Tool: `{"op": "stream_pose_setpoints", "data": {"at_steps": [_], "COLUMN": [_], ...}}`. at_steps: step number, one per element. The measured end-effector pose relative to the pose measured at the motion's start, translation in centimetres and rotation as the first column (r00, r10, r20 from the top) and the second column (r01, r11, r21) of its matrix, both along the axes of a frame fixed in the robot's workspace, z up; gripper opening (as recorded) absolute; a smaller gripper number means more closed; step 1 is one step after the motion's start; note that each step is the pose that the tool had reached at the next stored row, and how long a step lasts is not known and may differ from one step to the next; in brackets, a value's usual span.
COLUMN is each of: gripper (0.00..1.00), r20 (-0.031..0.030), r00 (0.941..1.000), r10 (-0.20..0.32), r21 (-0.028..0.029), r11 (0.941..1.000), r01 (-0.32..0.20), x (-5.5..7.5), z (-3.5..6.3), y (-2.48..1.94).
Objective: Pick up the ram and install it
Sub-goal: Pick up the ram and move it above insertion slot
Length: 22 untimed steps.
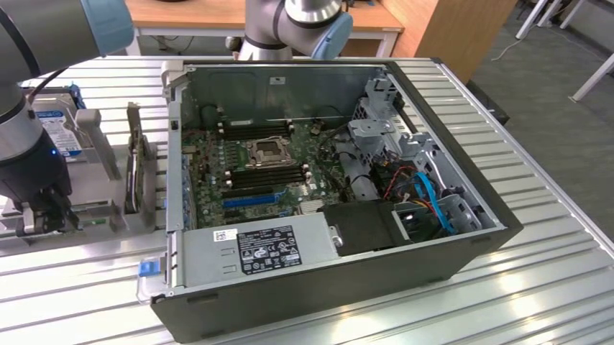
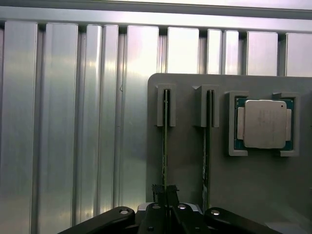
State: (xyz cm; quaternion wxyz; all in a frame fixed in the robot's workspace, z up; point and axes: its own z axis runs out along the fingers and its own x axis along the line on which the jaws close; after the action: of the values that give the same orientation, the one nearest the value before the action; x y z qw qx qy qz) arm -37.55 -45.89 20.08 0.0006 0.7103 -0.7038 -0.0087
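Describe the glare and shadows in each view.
Exterior view: pale sheen lies on the ribbed metal table, while the open black computer case stays dim inside. Wrist view: strong glare streaks run along the table's ribs, the flat grey holder plate is evenly lit, the square silver processor chip shines softly, and the thin green ram stick by the plate's edge reads as a dark line.
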Motion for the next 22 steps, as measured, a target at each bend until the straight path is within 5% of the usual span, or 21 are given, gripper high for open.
{"op": "stream_pose_setpoints", "data": {"at_steps": [10,22], "gripper": [0.12,0.12], "r20": [0.0002,0.0002], "r00": [1.0000,1.0000], "r10": [0.000,0.000], "r21": [0.0002,0.0001], "r11": [1.0000,1.0000], "r01": [0.000,0.000], "x": [0.0,0.1], "z": [0.90,3.14], "y": [0.00,0.00]}}
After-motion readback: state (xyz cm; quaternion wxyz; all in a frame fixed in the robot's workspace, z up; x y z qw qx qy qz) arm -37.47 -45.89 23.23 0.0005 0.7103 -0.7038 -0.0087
